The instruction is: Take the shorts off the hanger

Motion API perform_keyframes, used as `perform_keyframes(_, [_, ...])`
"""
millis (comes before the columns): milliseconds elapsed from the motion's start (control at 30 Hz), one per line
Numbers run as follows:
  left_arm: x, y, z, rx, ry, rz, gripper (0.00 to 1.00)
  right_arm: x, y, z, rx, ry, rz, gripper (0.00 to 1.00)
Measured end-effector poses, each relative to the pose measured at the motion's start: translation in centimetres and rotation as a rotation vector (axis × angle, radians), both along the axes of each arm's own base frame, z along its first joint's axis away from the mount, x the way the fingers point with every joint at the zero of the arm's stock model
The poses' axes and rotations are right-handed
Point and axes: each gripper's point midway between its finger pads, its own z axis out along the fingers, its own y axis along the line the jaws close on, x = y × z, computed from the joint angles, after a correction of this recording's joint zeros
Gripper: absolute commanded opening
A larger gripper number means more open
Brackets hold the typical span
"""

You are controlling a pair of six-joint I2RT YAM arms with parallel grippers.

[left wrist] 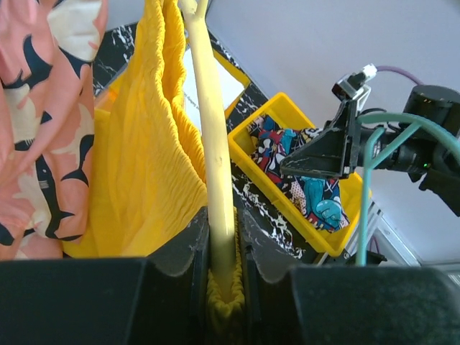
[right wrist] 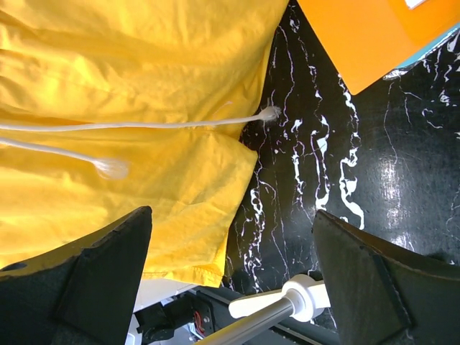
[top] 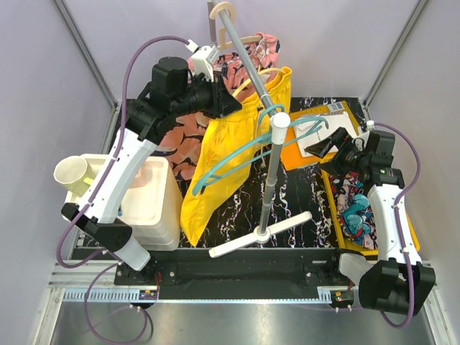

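Centre: grey metal rack pole (top: 271,183) on its white cross foot blocks the middle.
Centre left: hanging bright yellow fabric shorts (top: 223,165) and teal wire hanger (left wrist: 361,201) bar the way.
Far left: stacked white plastic bins (top: 154,205).
Right: yellow plastic tray (left wrist: 298,108).
Free lane: bare black marbled tabletop (top: 305,198) between pole and tray.

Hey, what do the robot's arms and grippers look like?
Left arm and right arm: white links, black joints, each trailed by a purple cable. Left gripper and right gripper: black, with broad wedge-shaped fingers. No markings are legible.
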Motion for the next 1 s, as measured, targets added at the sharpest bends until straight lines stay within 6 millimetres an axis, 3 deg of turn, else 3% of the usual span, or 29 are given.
perform_keyframes(167, [-0.1,0.1,-3.6,0.019,0.05,-0.006,0.0,0.3,-0.2,-0.3,-0.006,0.018,-0.006,1.0])
perform_keyframes(333, [-3.1,1.6,-8.7,0.033,0.135,-0.018,0.0,1.3,0.2,0.7,0.033,-0.007,0.009,1.0])
perform_keyframes(467, [-5.3,2.6,-11.0,-0.002,0.185,-0.032,0.0,2.4,0.9,2.2,0.092,-0.058,0.031,1.0])
perform_keyframes(800, [-6.9,1.7,-10.2,-0.149,0.202,-0.096,0.0,3.3,5.0,4.2,0.209,-0.126,0.126,0.98])
perform_keyframes(1000, [-8.0,1.2,-9.7,-0.19,0.208,-0.159,0.0,3.3,6.6,4.1,0.25,-0.13,0.137,0.9])
